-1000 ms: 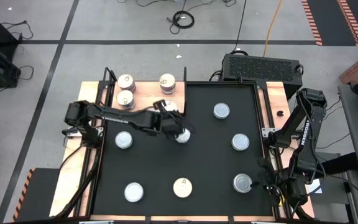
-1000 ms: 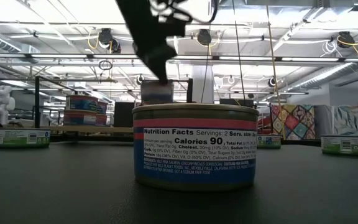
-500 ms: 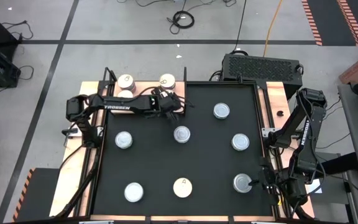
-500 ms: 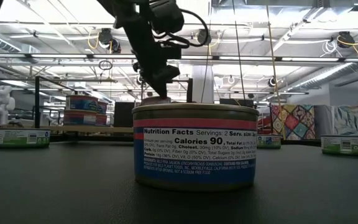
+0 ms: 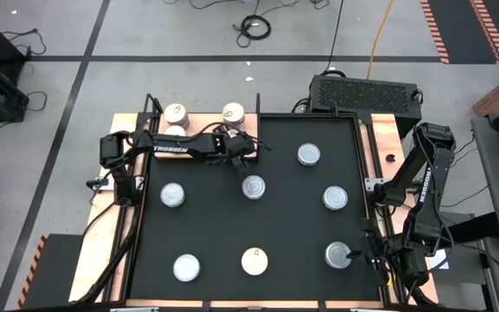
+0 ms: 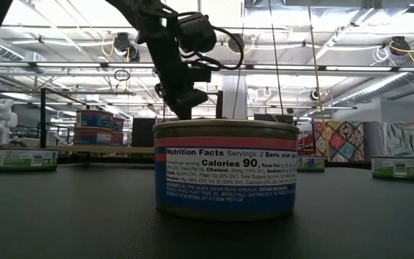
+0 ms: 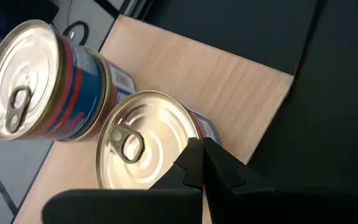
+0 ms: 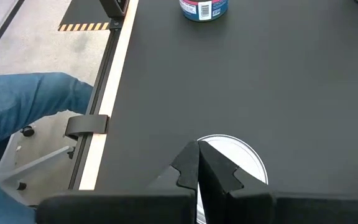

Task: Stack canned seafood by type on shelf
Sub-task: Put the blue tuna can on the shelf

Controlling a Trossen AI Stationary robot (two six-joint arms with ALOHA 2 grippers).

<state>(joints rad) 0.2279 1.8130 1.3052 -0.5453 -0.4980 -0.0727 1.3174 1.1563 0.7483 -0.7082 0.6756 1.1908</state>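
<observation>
I see several cans (image 5: 175,113) on the shelf (image 5: 202,132) at the frame's upper left. Seven more cans (image 5: 253,186) lie spread over the mat (image 5: 293,217) covering the tabletop, to the shelf's right and below it.

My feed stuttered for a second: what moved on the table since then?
The left gripper swung from the middle can on the mat back to the shelf, jaws shut and empty. That can and the other cans stayed put, but the right gripper moved a little.

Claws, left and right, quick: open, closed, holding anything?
Left claw: closed, empty, above the cans on the wooden shelf.
Right claw: closed, empty, over a can on the black mat.
</observation>
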